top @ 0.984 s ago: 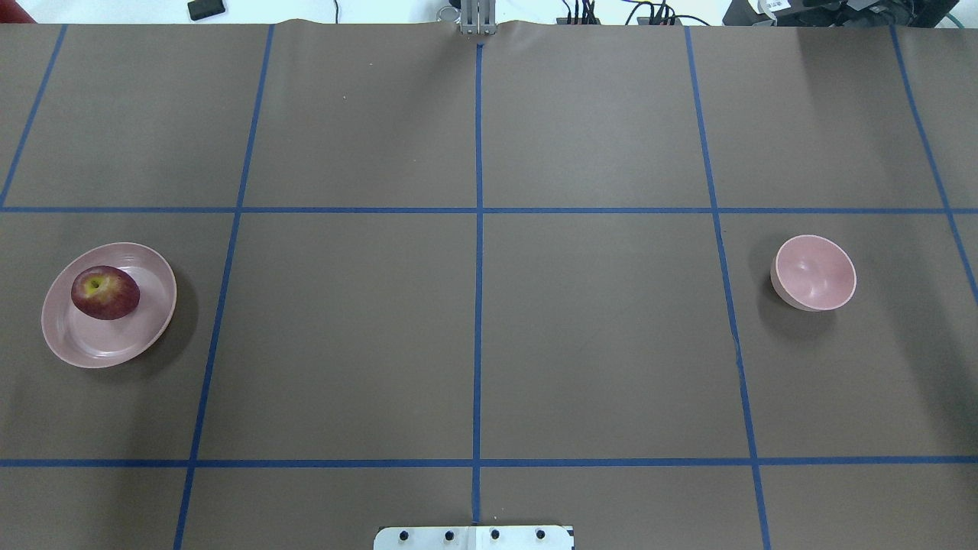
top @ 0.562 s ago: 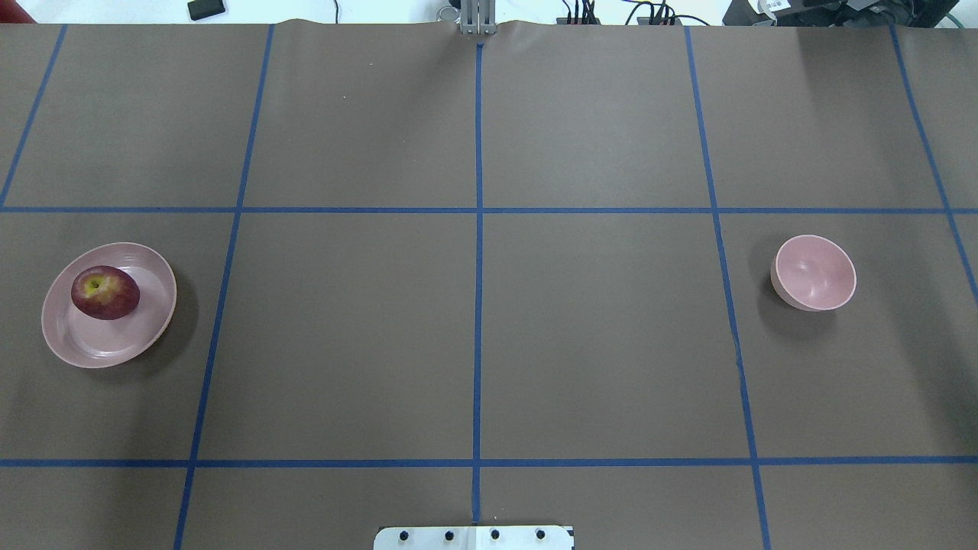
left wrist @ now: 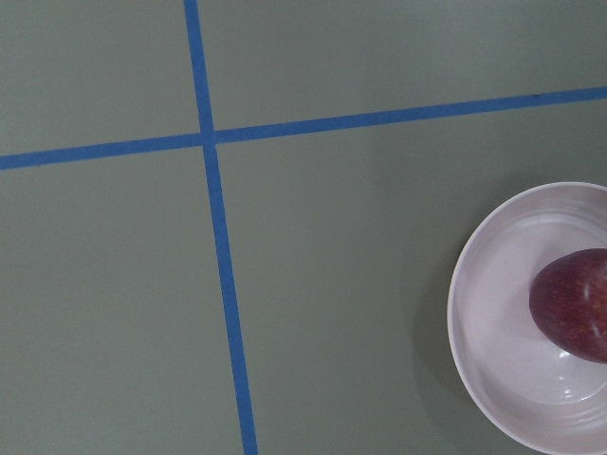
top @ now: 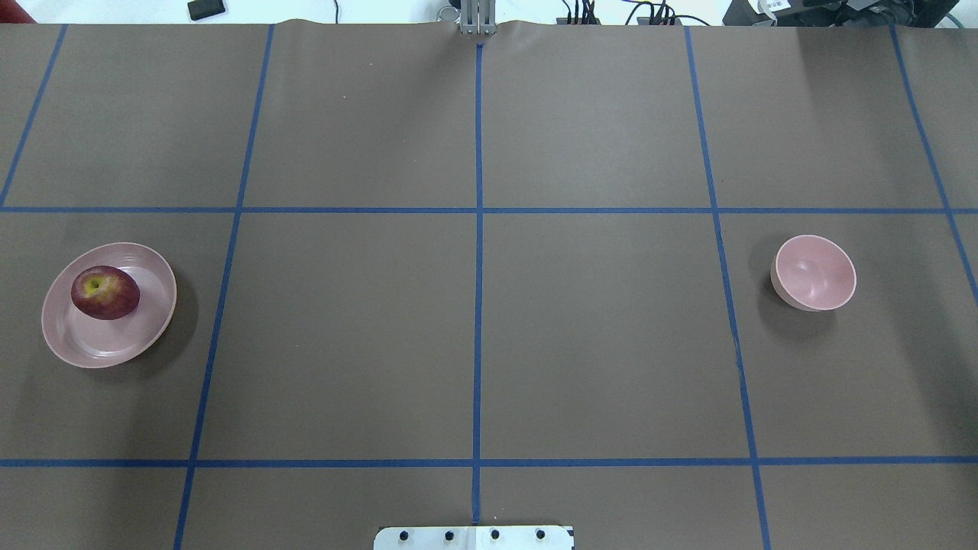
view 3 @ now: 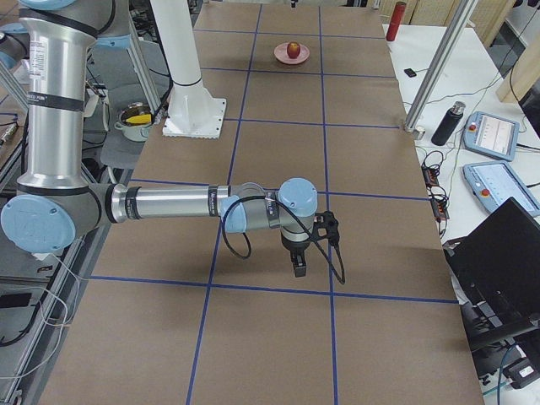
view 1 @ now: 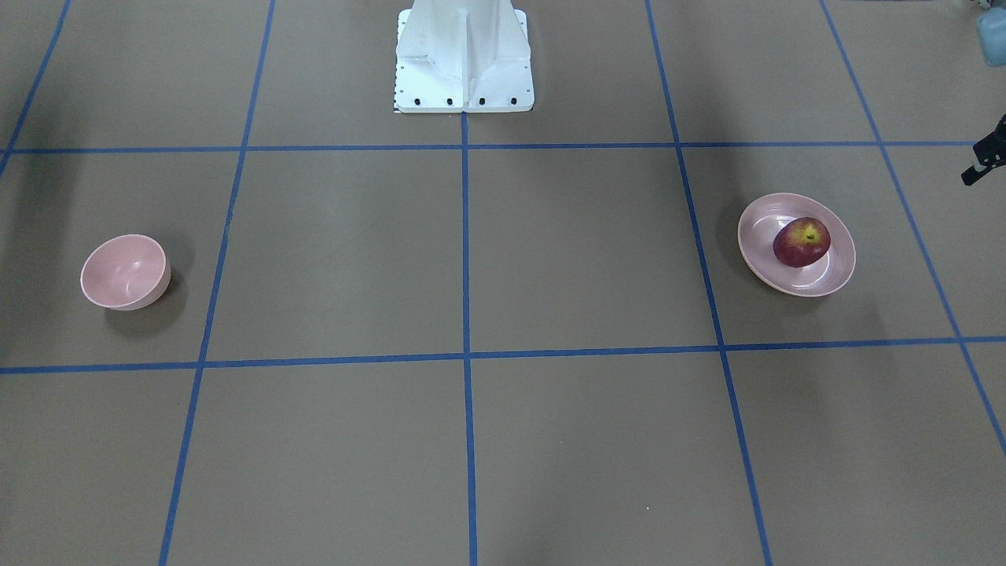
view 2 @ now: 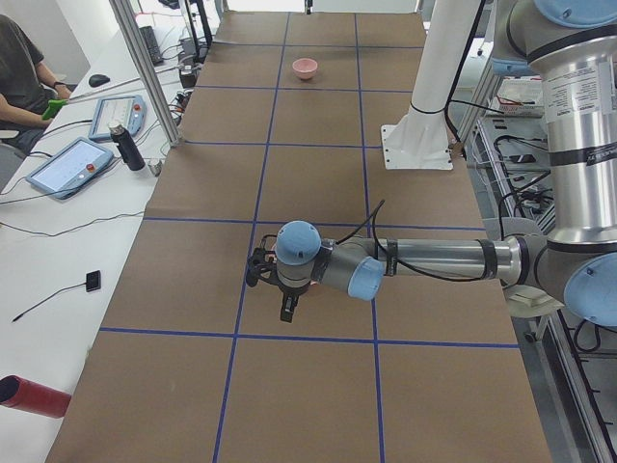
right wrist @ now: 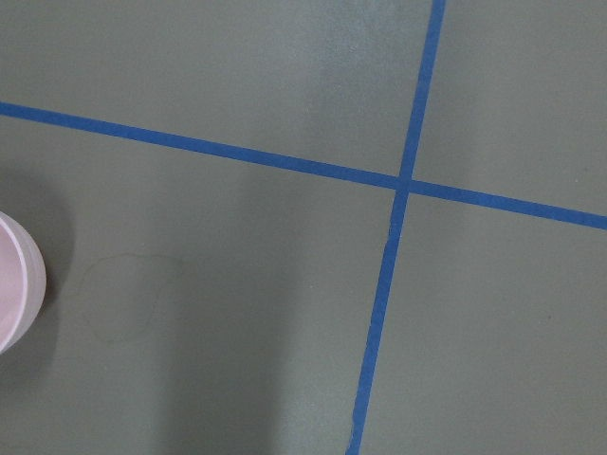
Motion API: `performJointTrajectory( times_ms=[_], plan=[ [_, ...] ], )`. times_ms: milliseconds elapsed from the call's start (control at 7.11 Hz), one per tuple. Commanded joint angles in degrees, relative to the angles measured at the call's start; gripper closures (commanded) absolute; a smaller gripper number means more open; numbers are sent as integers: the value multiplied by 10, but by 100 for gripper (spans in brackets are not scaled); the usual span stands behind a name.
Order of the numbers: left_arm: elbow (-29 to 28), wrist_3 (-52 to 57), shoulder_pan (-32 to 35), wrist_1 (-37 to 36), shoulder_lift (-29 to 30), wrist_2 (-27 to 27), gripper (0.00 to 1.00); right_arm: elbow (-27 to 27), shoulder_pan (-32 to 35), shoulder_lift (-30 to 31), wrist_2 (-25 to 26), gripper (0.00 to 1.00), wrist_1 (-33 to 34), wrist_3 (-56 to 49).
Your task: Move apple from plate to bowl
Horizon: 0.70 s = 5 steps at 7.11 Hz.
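You are watching the opening step: the apple (top: 105, 292) is sitting on the plate (top: 114, 345) at the robot's left, the bowl (top: 815, 275) is standing empty well apart at its right, and nothing is gripping the fruit yet. The next move, I judge, is calling for the left gripper (view 2: 286, 311) to travel over the plate and descend around the apple. Both arms are reaching out level above the table, the left gripper and the right gripper (view 3: 298, 268) pointing downward, but with only distant side views showing them, you probably cannot tell whether either pair of jaws is parted.
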State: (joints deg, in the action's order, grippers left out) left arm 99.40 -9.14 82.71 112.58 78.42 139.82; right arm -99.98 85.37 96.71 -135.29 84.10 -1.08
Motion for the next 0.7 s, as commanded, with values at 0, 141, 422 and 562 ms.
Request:
performJointTrajectory(
  times_ms=[0,141,422,562],
  plan=[
    [3,-24,0,46,18,4,2,6,-2,1,-6,0,0,-2],
    [-1,-23,0,47,14,5,2,0,-2,1,-9,0,-1,0],
    [-1,-24,0,47,9,-2,2,3,-13,0,-9,0,0,1],
    [4,-27,1,46,9,-1,2,5,-29,-6,-9,0,0,5]
  ],
)
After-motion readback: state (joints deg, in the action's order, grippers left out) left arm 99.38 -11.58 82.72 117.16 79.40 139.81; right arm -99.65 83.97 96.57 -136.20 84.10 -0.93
